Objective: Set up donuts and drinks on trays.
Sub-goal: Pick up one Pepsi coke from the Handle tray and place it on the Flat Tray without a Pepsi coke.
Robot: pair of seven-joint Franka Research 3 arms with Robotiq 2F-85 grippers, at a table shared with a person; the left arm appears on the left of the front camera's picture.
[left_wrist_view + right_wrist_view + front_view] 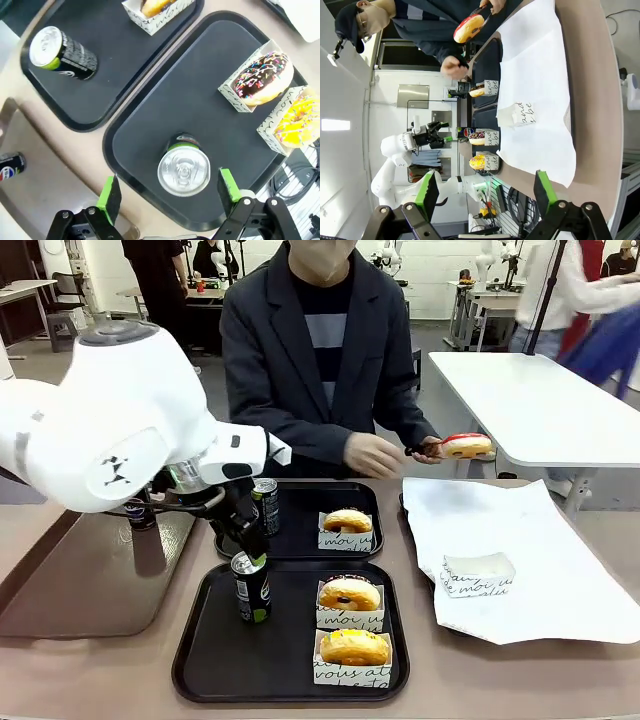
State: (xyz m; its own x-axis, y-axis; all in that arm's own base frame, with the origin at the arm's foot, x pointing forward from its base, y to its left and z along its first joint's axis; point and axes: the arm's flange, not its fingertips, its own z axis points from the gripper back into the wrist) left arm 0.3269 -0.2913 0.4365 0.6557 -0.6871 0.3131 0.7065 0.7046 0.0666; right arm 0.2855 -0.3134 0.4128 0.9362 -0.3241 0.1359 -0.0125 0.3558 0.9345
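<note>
A robotics lab, set up as an open shared hall. At the near table [60, 680] a white robot arm [110, 430] works opposite a standing person [320, 360]. Behind, at 11 and 1 o'clock, more white tables [480, 300] stand on a grey floor, and other people [160, 280] stand among them. A further white table [540, 410] sits at 3 o'clock. The right wrist view shows the same white arm [395, 165] at 8 o'clock, with cables [492, 200] hanging below the table edge at 6 o'clock. White walls and plain lighting fit a workspace, not a home or shop.
</note>
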